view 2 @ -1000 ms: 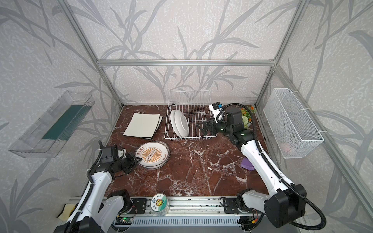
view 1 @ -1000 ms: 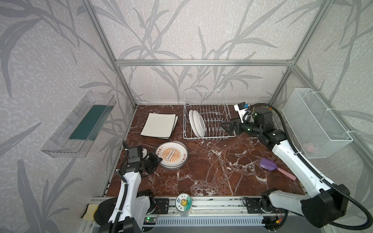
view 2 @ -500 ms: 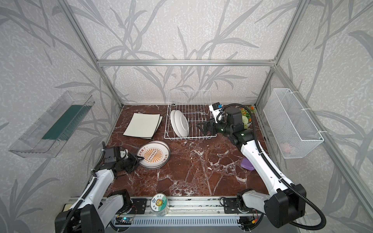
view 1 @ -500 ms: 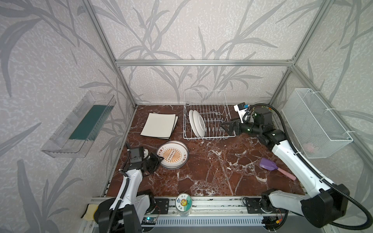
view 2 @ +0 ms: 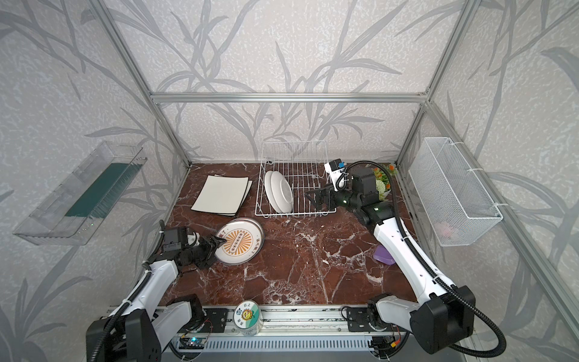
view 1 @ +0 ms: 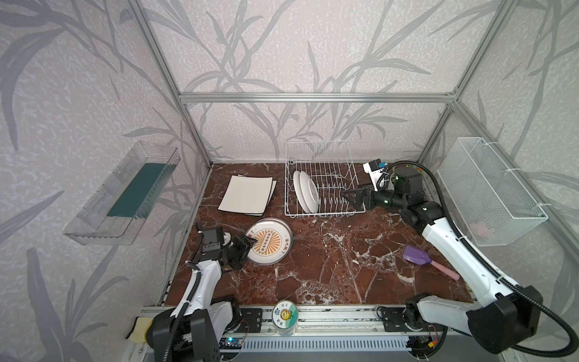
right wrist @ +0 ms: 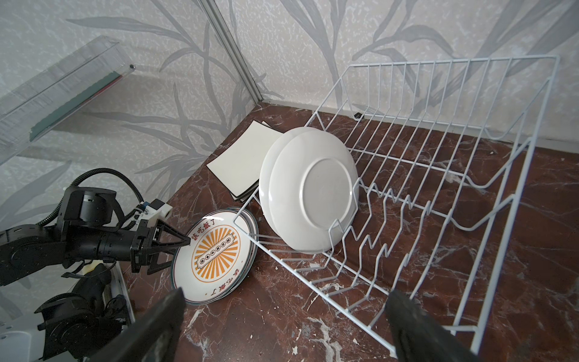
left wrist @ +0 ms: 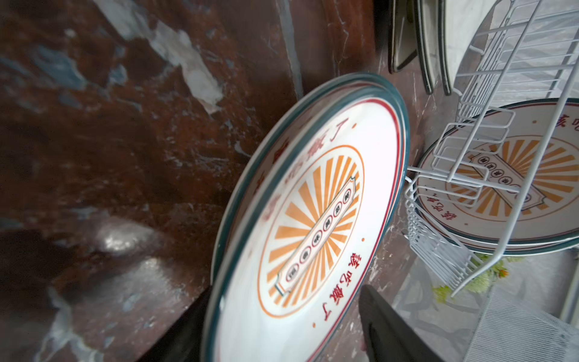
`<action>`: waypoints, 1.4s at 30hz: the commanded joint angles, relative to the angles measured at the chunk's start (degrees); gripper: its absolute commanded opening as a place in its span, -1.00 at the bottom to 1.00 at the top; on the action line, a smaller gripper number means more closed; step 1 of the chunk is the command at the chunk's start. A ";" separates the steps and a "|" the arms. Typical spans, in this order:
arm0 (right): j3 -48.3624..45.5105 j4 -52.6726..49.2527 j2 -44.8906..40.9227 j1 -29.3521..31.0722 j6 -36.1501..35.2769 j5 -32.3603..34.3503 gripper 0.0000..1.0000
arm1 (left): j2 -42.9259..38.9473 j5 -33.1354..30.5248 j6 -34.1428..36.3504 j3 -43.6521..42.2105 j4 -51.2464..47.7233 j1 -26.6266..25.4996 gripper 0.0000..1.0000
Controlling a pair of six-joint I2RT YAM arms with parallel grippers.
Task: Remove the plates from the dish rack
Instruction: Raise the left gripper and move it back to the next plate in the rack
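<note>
I see my left gripper [view 1: 249, 247] with its jaws parted astride the near rim of the orange-patterned plates [view 1: 272, 244]. These lie stacked flat on the table [view 1: 329, 266], just in front of the square plates [view 1: 247, 196]. Two white plates [view 1: 308, 196] stand upright at the left end of the dish rack [view 1: 316, 152]. My right gripper [view 1: 352, 199] hangs wide open and empty at the rack's right end.

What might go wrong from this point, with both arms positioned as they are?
1. The left gripper has open jaws straddling the rim of the round orange-sunburst plate; pulling back carelessly may drag or flip it.
2. The two upright white-backed round plates lean together in the white wire dish rack; the open right gripper, reaching over the tines, may catch both or shove the rack.
</note>
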 commanded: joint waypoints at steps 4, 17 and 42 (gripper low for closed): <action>0.37 1.30 0.47 0.00 -0.26 -0.53 0.98 | 3.22 -0.20 0.72 0.79 -1.22 0.29 0.98; 0.46 0.34 0.69 0.00 -0.65 -0.29 0.98 | -3.78 -11.78 8.67 19.53 -21.86 0.15 0.99; 3.62 -1.34 5.92 1.84 1.45 1.09 0.98 | 34.17 -6.07 16.25 55.56 -3.84 -25.17 0.54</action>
